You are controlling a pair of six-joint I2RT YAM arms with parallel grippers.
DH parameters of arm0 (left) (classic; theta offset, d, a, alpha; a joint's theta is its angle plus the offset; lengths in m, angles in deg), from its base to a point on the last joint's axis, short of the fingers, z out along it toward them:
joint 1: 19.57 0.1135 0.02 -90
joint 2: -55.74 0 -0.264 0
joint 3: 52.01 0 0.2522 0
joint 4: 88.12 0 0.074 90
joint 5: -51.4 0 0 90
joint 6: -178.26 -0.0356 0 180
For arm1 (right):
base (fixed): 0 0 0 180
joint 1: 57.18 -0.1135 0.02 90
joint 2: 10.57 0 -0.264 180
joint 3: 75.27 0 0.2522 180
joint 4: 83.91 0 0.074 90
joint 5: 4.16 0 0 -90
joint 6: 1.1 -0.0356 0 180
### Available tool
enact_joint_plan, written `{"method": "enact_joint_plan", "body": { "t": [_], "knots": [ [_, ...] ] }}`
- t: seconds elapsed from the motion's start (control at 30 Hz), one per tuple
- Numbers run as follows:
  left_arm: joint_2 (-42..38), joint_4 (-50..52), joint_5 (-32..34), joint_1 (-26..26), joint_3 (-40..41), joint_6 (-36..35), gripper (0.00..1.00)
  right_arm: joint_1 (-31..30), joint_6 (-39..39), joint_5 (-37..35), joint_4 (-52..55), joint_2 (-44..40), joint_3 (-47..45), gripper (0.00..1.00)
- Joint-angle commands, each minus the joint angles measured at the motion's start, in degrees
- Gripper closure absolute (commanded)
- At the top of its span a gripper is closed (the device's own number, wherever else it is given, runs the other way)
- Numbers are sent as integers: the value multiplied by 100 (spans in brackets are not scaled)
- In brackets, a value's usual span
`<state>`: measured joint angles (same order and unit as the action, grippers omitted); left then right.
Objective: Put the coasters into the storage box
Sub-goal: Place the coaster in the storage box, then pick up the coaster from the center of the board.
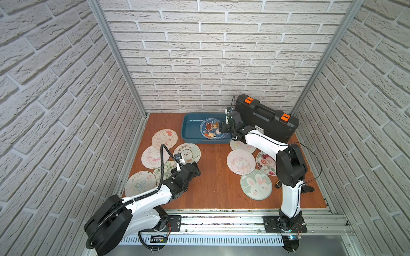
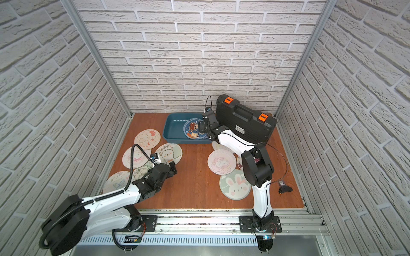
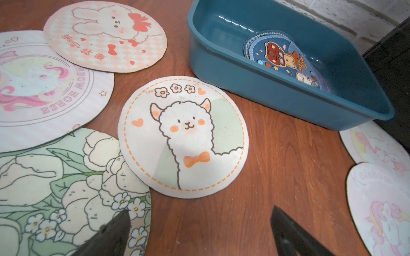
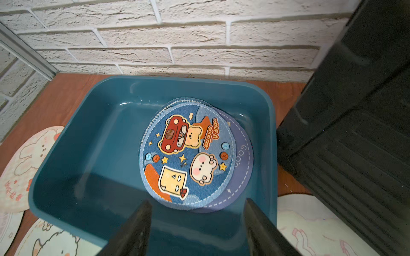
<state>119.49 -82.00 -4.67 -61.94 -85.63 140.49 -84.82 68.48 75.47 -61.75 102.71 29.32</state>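
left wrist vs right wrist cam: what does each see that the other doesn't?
Left wrist only: the flower coaster and the left gripper, open, holding nothing. Right wrist only: the right gripper, open and empty over the storage box. Both: the box, the blue bear coaster lying in it, the alpaca coaster, the red-bow rabbit coaster, the black case.
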Motion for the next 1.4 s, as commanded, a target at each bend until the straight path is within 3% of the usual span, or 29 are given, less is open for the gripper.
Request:
{"method": "enact_joint_plan", "body": {
  "t": [0.0, 0.33, 0.8, 0.93, 1.37],
  "knots": [
    [154, -306, -119, 29, -83, -45, 2, -18, -159, 128, 188, -560, -290, 34],
    [796, -763, -696, 28, -438, -367, 2, 22, -6, 415, 919, -1540, -1216, 34],
    [2362, -738, -1271, -611, -1989, -1056, 2, 172, -143, 1059, 1133, -2215, -2620, 33],
    [2798, -815, -1679, -724, -2388, -1071, 2, 544, -418, 1625, 905, -2316, -3016, 33],
    [3993, -768, -3113, -883, -3474, -1015, 2, 1599, -449, 1898, 890, -2706, -3768, 33]
  ]
}}
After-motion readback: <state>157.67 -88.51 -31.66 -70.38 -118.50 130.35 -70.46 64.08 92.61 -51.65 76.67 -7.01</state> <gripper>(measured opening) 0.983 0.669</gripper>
